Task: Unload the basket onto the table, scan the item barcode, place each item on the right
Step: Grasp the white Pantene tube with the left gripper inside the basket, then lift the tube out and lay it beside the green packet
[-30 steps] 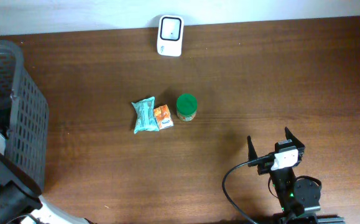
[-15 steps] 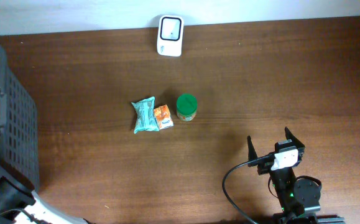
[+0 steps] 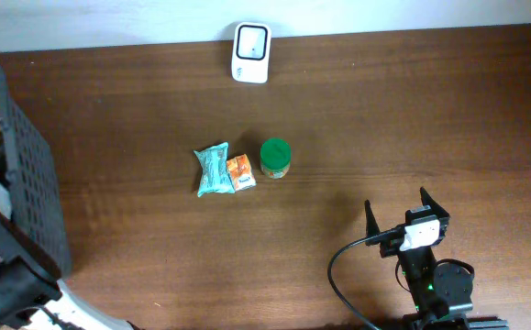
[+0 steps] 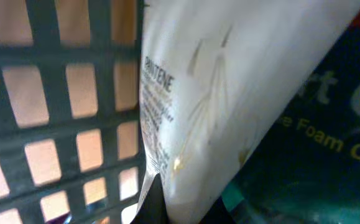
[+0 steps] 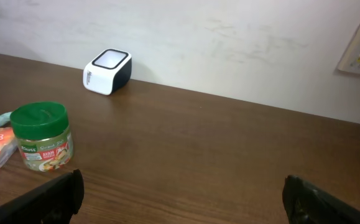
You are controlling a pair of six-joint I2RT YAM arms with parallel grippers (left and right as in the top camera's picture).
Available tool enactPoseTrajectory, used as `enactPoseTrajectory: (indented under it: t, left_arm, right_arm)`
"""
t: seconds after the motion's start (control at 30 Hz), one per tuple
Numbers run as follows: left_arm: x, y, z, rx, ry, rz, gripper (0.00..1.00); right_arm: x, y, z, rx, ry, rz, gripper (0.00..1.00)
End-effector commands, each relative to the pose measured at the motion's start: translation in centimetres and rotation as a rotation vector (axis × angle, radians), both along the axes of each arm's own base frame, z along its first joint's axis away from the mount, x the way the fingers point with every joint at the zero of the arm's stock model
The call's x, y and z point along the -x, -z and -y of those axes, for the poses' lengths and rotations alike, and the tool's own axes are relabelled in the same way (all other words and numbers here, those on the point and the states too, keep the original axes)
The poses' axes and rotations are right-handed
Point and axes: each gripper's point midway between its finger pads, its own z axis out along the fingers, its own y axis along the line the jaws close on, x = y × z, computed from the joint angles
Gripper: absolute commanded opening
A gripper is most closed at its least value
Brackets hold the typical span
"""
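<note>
— What is counted on the table [image 3: 403,110]?
— One white scanner [image 3: 250,40] is seen at top centre. Three goods are grouped mid-frame: one teal packet [image 3: 213,170], one orange packet [image 3: 240,172], one green-lidded jar [image 3: 275,157]. One grey basket [image 3: 27,183] is set at the left edge.
— And the two grippers?
— The right gripper [image 3: 399,208], lower right, is held spread wide. The left gripper [image 4: 189,208] is pressed together amid basket mesh, at the lower edge of one white Pantene pouch [image 4: 217,93], flanked by one dark blue pack [image 4: 316,137]; a pinch cannot be confirmed.
</note>
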Motion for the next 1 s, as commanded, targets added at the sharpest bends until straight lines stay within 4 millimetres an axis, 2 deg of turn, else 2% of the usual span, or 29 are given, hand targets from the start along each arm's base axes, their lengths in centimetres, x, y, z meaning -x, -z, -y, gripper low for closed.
enactPoseTrajectory:
  t: [0.0, 0.07, 0.13, 0.23, 0.47, 0.57, 0.77, 0.87, 0.97]
  left_arm:
    - [-6.3, 2.3, 7.4, 0.295, 0.152, 0.290, 0.00]
    - [-8.4, -1.6, 8.8, 0.294, 0.207, 0.408, 0.00]
    - [-8.9, -3.8, 9.1, 0.279, 0.215, 0.469, 0.00]
    - [-8.8, -7.4, 9.2, 0.239, 0.220, 0.539, 0.00]
    - [-7.5, -13.3, 10.0, 0.184, 0.211, 0.651, 0.00]
    - [-6.7, -14.3, 10.4, 0.186, 0.197, 0.669, 0.00]
    - [-5.2, -13.2, 11.4, 0.243, 0.134, 0.634, 0.00]
    - [-4.9, -14.8, 11.5, 0.223, 0.136, 0.672, 0.00]
    - [-4.9, -18.7, 11.6, 0.170, 0.162, 0.748, 0.00]
  right_arm:
    - [0.0, 0.2, 0.1, -0.014, 0.002, -0.002, 0.98]
    - [0.0, 0.2, 0.1, -0.014, 0.002, -0.002, 0.98]
    - [0.0, 0.2, 0.1, -0.014, 0.002, -0.002, 0.98]
    - [0.0, 0.2, 0.1, -0.014, 0.002, -0.002, 0.98]
    - [0.0, 0.2, 0.1, -0.014, 0.002, -0.002, 0.98]
    - [0.0, 0.2, 0.1, -0.014, 0.002, -0.002, 0.98]
    - [0.0, 0.2, 0.1, -0.014, 0.002, -0.002, 0.98]
    - [0.0, 0.2, 0.1, -0.014, 0.002, -0.002, 0.98]
    - [0.0, 0.2, 0.1, -0.014, 0.002, -0.002, 0.98]
